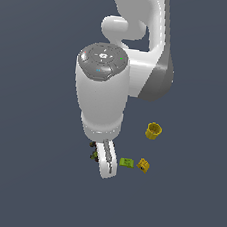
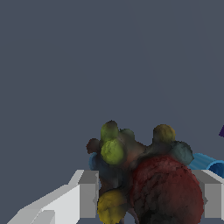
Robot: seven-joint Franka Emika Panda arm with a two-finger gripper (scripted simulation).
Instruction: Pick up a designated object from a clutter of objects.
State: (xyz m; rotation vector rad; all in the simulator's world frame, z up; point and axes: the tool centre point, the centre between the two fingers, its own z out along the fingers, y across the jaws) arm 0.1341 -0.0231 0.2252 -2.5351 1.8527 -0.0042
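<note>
The gripper (image 2: 144, 192) straddles the dark mottled lump (image 2: 144, 175), one finger (image 2: 85, 192) on each side, positioned for a grasp; whether the pads touch it cannot be told. A blue cup (image 2: 205, 162) lies just behind.

The dark mottled lump (image 2: 144, 179) is dark brown, knobbed with yellow-green, dull red and teal patches. Behind it the blue cup (image 2: 210, 164) shows bright blue, and a purple piece (image 2: 222, 131) is solid violet. The yellow cup (image 1: 153, 131) and yellow block (image 1: 143, 165) are golden, and the flat block (image 1: 126, 162) is green.
</note>
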